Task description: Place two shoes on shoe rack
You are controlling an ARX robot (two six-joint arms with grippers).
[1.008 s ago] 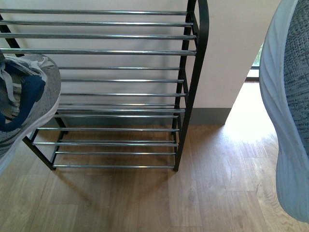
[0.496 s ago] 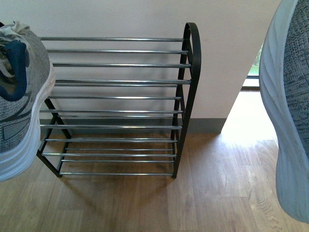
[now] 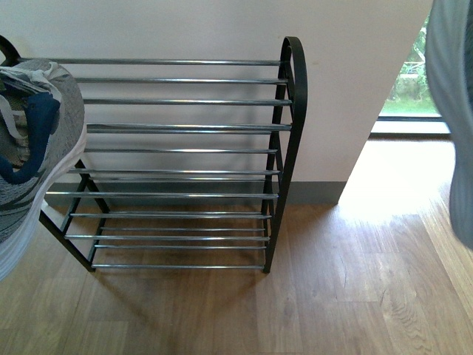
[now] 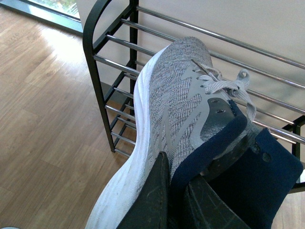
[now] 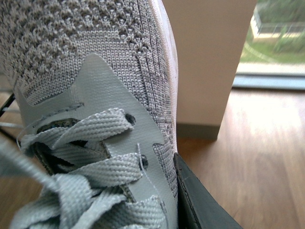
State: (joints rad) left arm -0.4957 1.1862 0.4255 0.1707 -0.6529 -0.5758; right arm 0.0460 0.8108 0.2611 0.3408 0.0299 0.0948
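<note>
Rack (image 3: 292, 111): stood on floor (image 3: 332, 296) against wall (image 3: 185, 29).
Left gripper (image 4: 174, 183): clamped on left shoe (image 4: 176, 105) collar.
Right gripper (image 5: 180, 191): clamped on right shoe (image 5: 95, 57), aloft.

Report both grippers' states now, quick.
Left gripper: closed on a grey knit sneaker's collar.
Right gripper: holding the other grey knit sneaker; only one finger shows.

Plain cream wall (image 3: 347, 74), grey skirting (image 3: 318, 193), wood-plank floor (image 3: 332, 296), sunlit window (image 3: 411, 81) at right
</note>
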